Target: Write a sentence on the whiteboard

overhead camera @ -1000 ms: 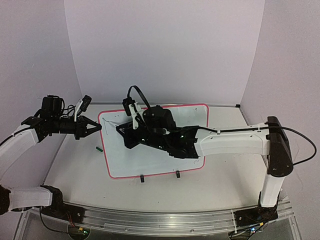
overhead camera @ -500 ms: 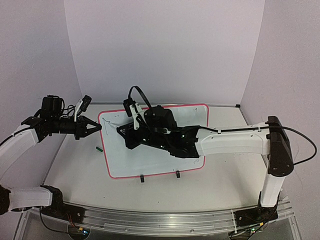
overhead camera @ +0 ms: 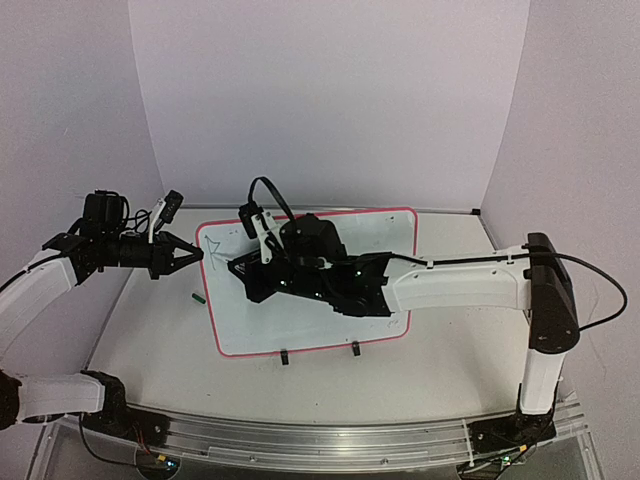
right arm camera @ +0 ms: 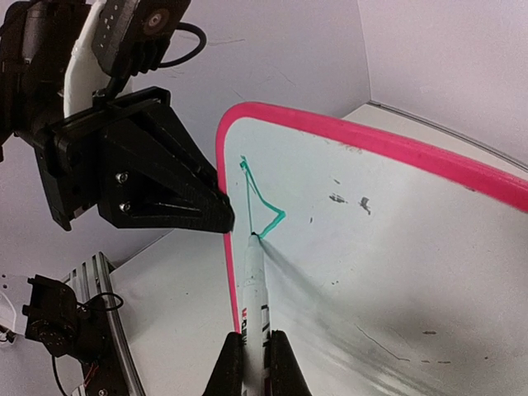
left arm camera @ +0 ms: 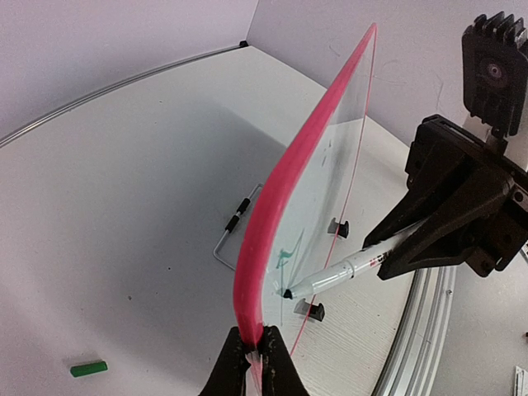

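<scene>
The whiteboard (overhead camera: pixel 380 240), white with a red-pink frame, lies mid-table. My left gripper (overhead camera: pixel 198 255) is shut on the frame of its left edge (left arm camera: pixel 255 337). My right gripper (overhead camera: pixel 238 267) is shut on a white marker (right arm camera: pixel 253 280), reaching across the board. The marker's dark tip touches the board near the top left corner. Of the sentence, only a thin green angular stroke (right arm camera: pixel 262 206) shows there, beside the tip. The left wrist view shows the same stroke (left arm camera: pixel 289 252) and the marker (left arm camera: pixel 338 272).
A green marker cap (overhead camera: pixel 198 296) lies on the table left of the board. Two black clips (overhead camera: pixel 285 356) sit on the board's near edge. A wire stand (left arm camera: pixel 231 235) shows behind the board. Faint grey smudges (right arm camera: pixel 346 200) mark the board. An aluminium rail (overhead camera: pixel 300 440) runs along the front.
My right gripper has carried the marker a little to the left and toward the board's near edge. The left arm has not moved.
</scene>
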